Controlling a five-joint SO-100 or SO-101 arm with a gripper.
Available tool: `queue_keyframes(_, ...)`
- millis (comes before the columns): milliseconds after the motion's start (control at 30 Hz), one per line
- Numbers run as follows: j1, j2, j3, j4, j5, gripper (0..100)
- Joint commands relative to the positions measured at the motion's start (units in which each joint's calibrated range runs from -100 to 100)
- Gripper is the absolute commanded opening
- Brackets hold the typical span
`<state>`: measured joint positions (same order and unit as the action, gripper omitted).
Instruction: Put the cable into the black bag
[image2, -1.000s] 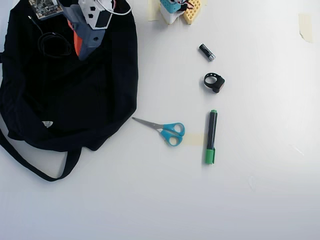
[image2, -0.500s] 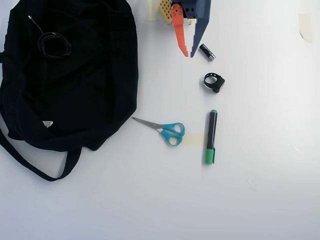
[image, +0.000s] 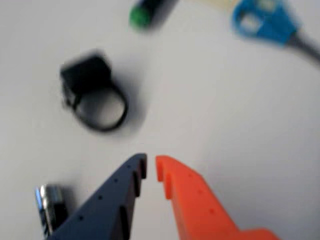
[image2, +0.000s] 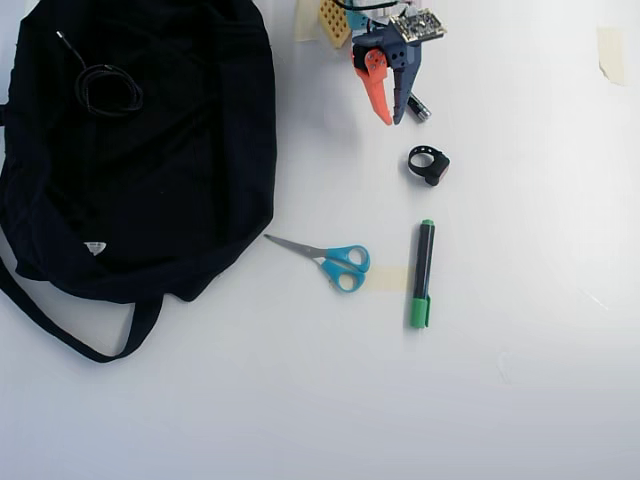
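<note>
1. While the black bag (image2: 150, 160) fills the overhead view's upper left, spread flat on the white table (image2: 300, 400), nothing on it has shifted over the last second; its strap loops below and a small white tag shows near its lower edge.
2. A second ago the arm hung over the bag beside the coil; it has since swung right, and the pincer (image2: 392, 120) now sits near the top edge, well clear of the bag; its orange and dark blue fingers are nearly shut with only a thin slit between the tips and nothing held.
3. The cable (image2: 108, 88) lies coiled on the bag's upper left fabric, one loose end trailing up-left; whether it sits inside an opening or merely on top I cannot tell, though the release suggests the task is essentially done.
4. Scissors (image2: 335, 262) and a green marker (image2: 422, 272) lie untouched.
5. A small black ring strap (image: 95, 95), blurred in the wrist view, lies just ahead of the tips; a short cylinder (image: 50, 207) is beside the blue finger.
</note>
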<state>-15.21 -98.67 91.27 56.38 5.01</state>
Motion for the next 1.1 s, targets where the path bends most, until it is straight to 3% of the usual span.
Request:
queue_keyframes(0,0.1,-0.9,2.7,0.1,-0.1,2)
queue_keyframes(167,0.0,-1.0,7.0,-0.6,-8.8,2)
queue_keyframes(533,-3.6,-1.0,8.0,6.8,-6.2,2)
queue_keyframes(1067,-3.4,-0.9,8.0,6.9,-6.1,2)
